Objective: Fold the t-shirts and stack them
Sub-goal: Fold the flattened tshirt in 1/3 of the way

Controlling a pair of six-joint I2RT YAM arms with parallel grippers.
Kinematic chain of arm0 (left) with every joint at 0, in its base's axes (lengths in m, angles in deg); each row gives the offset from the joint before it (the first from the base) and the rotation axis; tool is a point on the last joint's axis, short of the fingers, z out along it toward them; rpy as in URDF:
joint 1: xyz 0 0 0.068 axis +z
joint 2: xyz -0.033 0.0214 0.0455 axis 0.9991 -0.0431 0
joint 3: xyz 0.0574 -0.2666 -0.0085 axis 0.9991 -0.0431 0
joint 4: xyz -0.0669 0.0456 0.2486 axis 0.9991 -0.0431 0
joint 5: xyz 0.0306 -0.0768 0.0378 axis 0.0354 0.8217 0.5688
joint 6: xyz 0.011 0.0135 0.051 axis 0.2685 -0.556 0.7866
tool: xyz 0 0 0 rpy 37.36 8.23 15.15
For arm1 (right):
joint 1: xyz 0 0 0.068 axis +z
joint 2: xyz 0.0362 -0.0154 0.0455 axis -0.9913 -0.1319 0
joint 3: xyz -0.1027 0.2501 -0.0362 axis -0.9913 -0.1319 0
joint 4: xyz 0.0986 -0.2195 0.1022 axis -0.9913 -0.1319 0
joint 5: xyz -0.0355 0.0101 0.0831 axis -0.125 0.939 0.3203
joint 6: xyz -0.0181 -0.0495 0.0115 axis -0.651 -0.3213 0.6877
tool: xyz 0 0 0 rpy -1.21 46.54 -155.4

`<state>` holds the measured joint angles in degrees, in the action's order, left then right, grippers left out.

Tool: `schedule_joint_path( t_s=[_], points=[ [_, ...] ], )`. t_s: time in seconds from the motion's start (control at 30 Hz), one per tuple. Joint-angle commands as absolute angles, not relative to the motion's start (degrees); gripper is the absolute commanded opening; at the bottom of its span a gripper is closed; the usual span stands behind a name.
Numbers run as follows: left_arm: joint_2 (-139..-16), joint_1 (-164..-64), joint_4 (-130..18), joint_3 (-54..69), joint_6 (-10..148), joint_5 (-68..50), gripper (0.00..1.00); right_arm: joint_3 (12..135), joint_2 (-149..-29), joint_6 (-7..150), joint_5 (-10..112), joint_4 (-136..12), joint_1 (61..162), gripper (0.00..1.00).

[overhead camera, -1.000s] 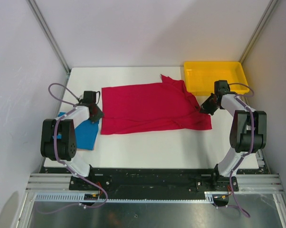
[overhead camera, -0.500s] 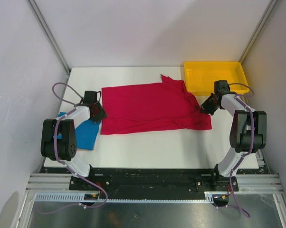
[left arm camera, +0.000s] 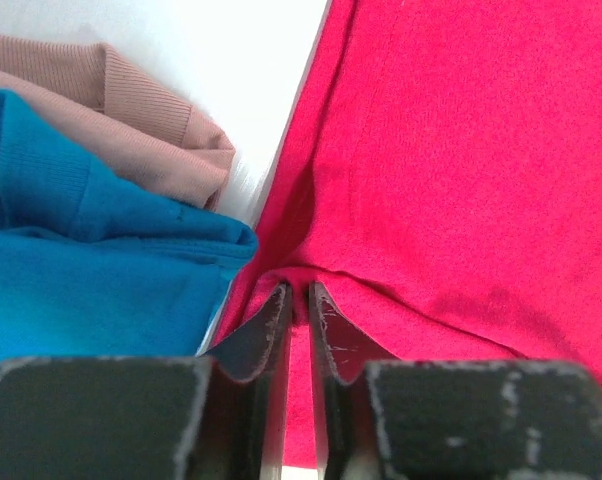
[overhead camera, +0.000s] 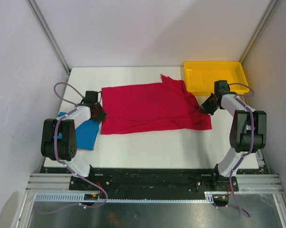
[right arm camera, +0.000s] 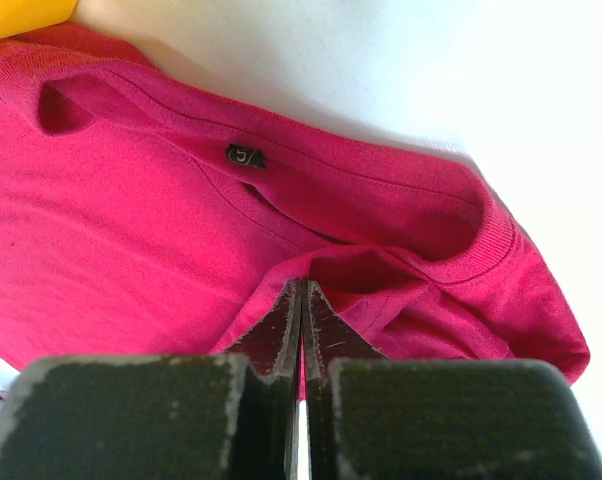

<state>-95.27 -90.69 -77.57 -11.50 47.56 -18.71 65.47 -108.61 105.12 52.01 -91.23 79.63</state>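
Top external: left end effector [overhead camera: 100,114] and right end effector [overhead camera: 202,109] are clamping opposite red shirt [overhead camera: 147,107] edges, seemingly for folding.

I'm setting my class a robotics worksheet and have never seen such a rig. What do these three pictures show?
Two robot arms stand at a white table. One picture looks down from above; the other two come from a camera on each wrist, its fingers at the bottom. A red t-shirt lies spread out, a folded blue t-shirt to its left, a yellow tray at the far right. The left gripper pinches the red shirt's edge; the right gripper pinches it near the collar.
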Motion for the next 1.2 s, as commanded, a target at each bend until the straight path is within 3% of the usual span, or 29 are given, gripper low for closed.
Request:
schedule_joint_path(
  t_s=[0.0,0.17,1.17],
  points=[
    [-93.5,-91.1,-76.5,-10.1,48.0,-19.7,0.10,67.5,-108.8,104.2,52.7,-90.3,79.7,0.00],
    [-91.7,-91.0,-76.6,-10.0,47.8,-20.2,0.00,67.6,-108.6,104.2,52.3,-90.4,79.4,0.00],
    [-89.8,-87.7,-76.6,-9.9,45.7,-22.7,0.00,65.0,-101.1,104.0,48.6,-89.4,76.0,0.00]
  ],
)
